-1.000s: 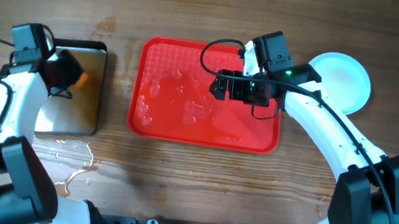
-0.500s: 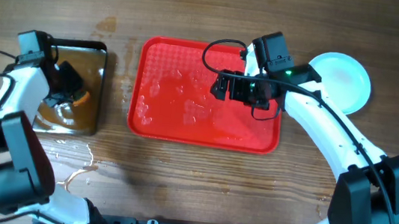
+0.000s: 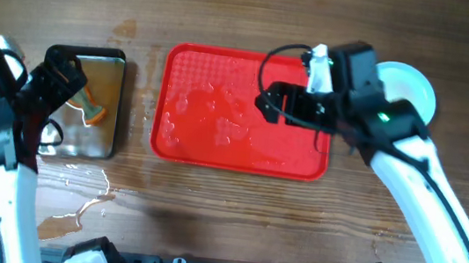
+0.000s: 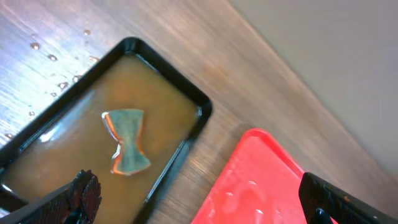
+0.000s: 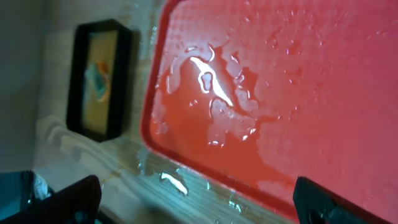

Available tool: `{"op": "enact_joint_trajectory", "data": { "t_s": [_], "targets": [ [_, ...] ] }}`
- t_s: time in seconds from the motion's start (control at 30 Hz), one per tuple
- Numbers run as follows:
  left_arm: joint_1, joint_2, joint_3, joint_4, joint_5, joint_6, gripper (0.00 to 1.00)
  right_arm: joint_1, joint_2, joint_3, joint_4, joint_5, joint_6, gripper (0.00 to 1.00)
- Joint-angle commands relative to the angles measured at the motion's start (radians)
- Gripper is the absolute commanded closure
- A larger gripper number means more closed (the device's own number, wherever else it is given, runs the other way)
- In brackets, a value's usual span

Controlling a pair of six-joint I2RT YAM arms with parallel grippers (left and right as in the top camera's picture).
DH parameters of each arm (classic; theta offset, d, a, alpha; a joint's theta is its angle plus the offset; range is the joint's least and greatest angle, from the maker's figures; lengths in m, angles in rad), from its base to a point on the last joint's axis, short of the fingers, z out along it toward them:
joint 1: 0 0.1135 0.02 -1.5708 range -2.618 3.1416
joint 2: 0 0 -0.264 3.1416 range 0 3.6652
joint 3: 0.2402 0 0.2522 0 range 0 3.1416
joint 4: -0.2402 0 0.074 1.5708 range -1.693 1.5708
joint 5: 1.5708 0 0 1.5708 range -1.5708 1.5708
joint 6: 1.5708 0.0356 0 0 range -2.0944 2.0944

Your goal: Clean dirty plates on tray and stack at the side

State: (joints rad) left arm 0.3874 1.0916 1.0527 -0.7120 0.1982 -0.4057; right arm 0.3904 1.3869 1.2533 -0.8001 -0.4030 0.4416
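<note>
Sponge point(image 4: 127, 140) is soaking in the pan point(image 4: 202, 109) below released left fingers point(image 4: 81, 196), right fingers point(image 5: 68, 199) likewise spread and empty; lifting straight up is seeming safest.

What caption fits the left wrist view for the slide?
Open left gripper over a dark pan of murky brown water holding a sponge, wet red tray corner alongside.
</note>
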Motion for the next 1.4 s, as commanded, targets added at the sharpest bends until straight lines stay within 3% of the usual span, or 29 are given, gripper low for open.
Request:
{"op": "enact_joint_trajectory", "data": {
  "t_s": [0.0,0.17,0.37,0.6,0.93,1.03,1.23,1.37],
  "targets": [
    [0.003,-0.043,0.002,-0.052,0.08,0.0,0.0,0.013,-0.094,-0.001,-0.086,0.054,-0.023,0.0],
    [0.003,-0.035,0.002,-0.159,0.081,0.001,0.0,0.142,-0.264,-0.001,-0.273,0.262,-0.019,0.0],
    [0.003,-0.035,0.002,-0.161,0.082,0.001,0.0,0.252,-0.407,-0.001,-0.324,0.337,-0.019,0.0],
    [0.003,-0.035,0.002,-0.161,0.082,0.001,0.0,0.252,-0.401,-0.001,-0.323,0.337,-0.019,0.0],
    [0.003,-0.035,0.002,-0.161,0.082,0.001,0.0,0.259,-0.242,-0.001,-0.321,0.334,-0.019,0.0],
    [0.003,-0.035,0.002,-0.161,0.082,0.001,0.0,0.256,-0.201,-0.002,-0.322,0.484,-0.02,0.0],
    [0.003,-0.035,0.002,-0.161,0.082,0.001,0.0,0.225,-0.275,-0.002,-0.311,0.616,-0.03,0.0],
    [0.003,-0.035,0.002,-0.161,0.082,0.001,0.0,0.062,-0.383,-0.035,-0.28,0.603,-0.053,0.0]
  ]
}}
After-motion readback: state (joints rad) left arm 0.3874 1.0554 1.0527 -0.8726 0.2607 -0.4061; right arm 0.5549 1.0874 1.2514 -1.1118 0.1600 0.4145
